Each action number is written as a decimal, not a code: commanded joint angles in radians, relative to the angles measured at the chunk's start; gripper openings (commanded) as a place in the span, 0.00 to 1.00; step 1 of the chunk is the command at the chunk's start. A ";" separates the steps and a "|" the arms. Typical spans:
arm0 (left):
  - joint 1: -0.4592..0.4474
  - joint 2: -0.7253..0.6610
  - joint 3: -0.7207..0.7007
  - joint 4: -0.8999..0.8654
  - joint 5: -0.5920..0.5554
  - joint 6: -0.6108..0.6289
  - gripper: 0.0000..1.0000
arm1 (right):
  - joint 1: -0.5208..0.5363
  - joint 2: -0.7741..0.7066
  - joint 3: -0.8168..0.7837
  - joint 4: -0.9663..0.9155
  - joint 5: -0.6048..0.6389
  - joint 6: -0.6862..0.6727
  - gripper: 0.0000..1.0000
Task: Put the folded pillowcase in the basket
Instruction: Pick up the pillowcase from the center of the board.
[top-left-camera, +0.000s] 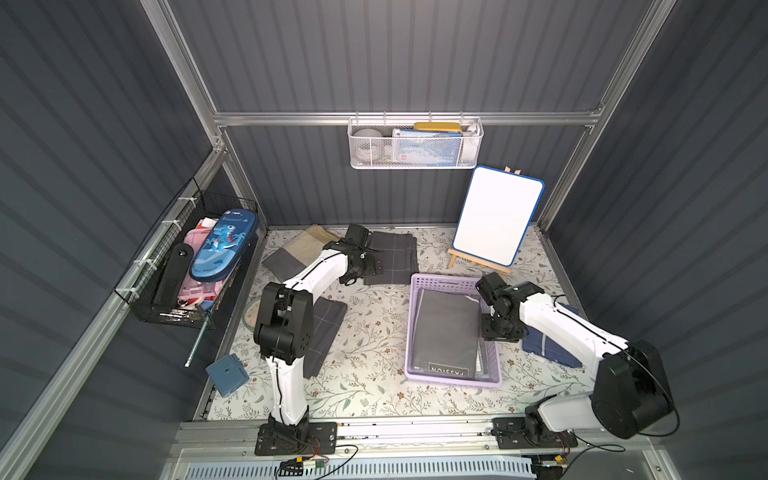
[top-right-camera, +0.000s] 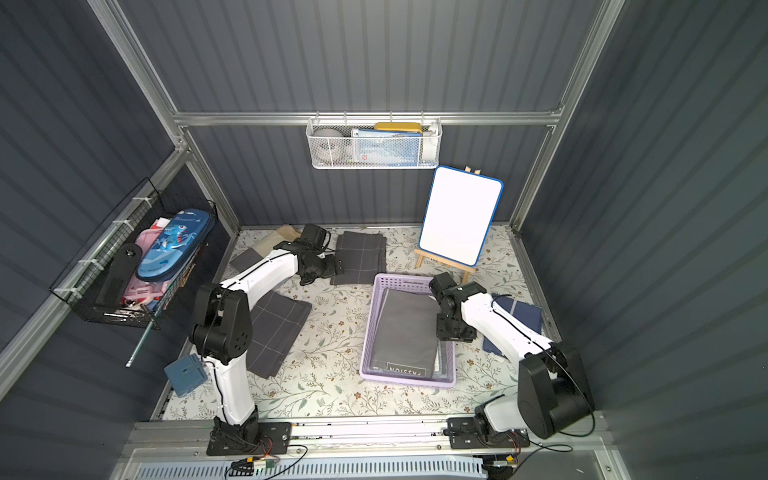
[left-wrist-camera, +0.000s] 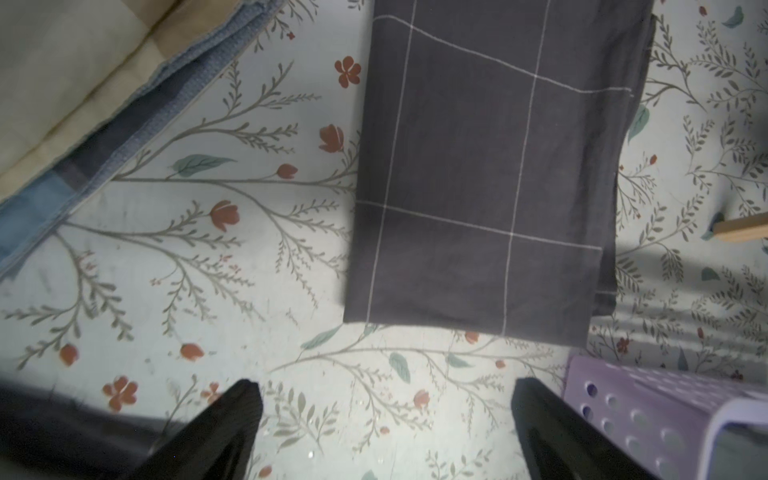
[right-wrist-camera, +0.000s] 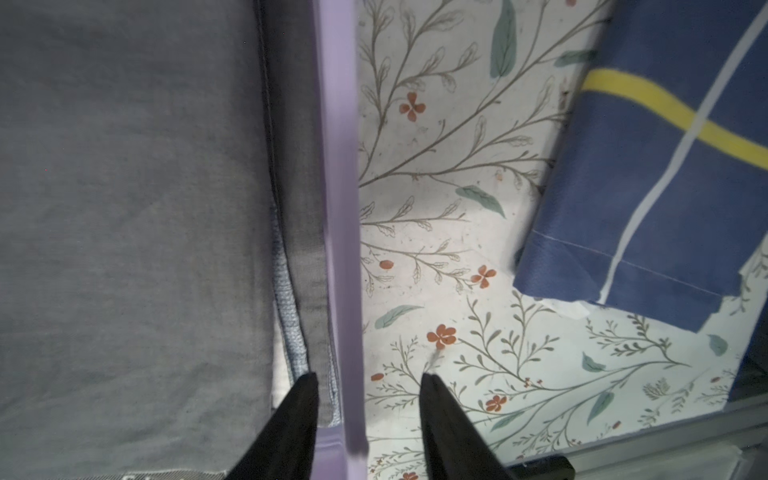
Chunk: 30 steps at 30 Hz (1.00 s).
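The lavender basket (top-left-camera: 453, 380) (top-right-camera: 407, 380) stands right of the table's middle in both top views. A plain grey folded pillowcase (top-left-camera: 446, 328) (right-wrist-camera: 124, 208) with a dark label lies flat inside it. My right gripper (top-left-camera: 498, 332) (right-wrist-camera: 368, 376) is open and straddles the basket's right rim (right-wrist-camera: 336, 208), one finger inside by the cloth, the other outside over the table. Open and holding nothing, my left gripper (top-left-camera: 370, 268) (left-wrist-camera: 384, 388) hovers over the table at the near edge of a dark grey grid-patterned folded pillowcase (top-left-camera: 390, 257) (left-wrist-camera: 486, 174), with a basket corner (left-wrist-camera: 648, 411) beside it.
A whiteboard on an easel (top-left-camera: 496, 216) stands at the back right. A blue striped cloth (right-wrist-camera: 665, 187) lies right of the basket, another grid cloth (top-left-camera: 328, 332) under the left arm, a beige cloth (top-left-camera: 299, 249) at back left. A black wire basket (top-left-camera: 195, 266) hangs left.
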<state>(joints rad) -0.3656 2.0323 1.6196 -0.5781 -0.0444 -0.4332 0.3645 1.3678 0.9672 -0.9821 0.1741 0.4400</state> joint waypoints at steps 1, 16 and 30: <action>0.038 0.086 0.077 0.018 0.089 0.005 0.96 | 0.002 -0.102 -0.002 -0.009 0.000 0.026 0.44; 0.059 0.160 0.045 0.029 0.210 0.025 0.69 | 0.001 -0.117 0.091 0.069 -0.087 0.012 0.34; 0.059 0.149 0.039 0.012 0.153 0.018 0.00 | 0.002 -0.130 0.070 0.115 -0.113 0.008 0.27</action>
<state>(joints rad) -0.3069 2.2055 1.6722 -0.5426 0.1303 -0.4141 0.3645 1.2423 1.0378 -0.8787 0.0765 0.4530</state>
